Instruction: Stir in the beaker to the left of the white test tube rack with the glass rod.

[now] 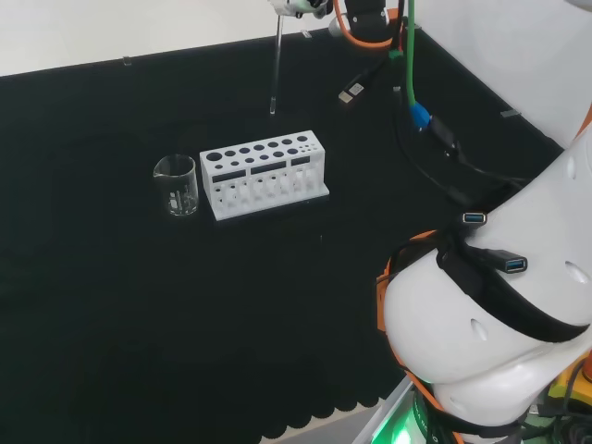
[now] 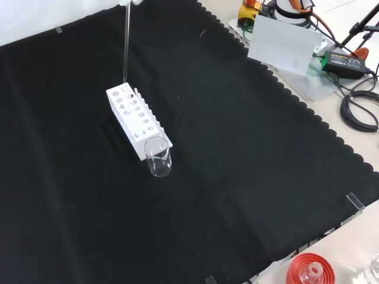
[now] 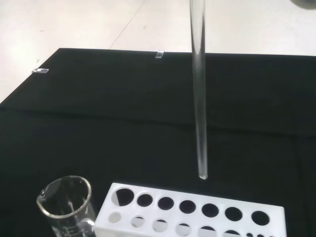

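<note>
Hand [image 1: 298, 7] grip can't tell; thin clear glass rod [image 1: 276, 65] hangs upright w/ tip above white rack [image 1: 265, 173], round beaker [image 1: 176, 185] adjacent.

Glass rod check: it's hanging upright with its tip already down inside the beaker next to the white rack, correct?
Not quite. The glass rod does hang upright, but its tip is in the air behind the white rack, not inside the beaker. The head view shows the beaker standing apart at the rack's left end.

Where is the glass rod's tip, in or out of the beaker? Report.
Out. The glass rod hangs upright above the cloth beyond the white test tube rack, apart from the beaker.
</note>
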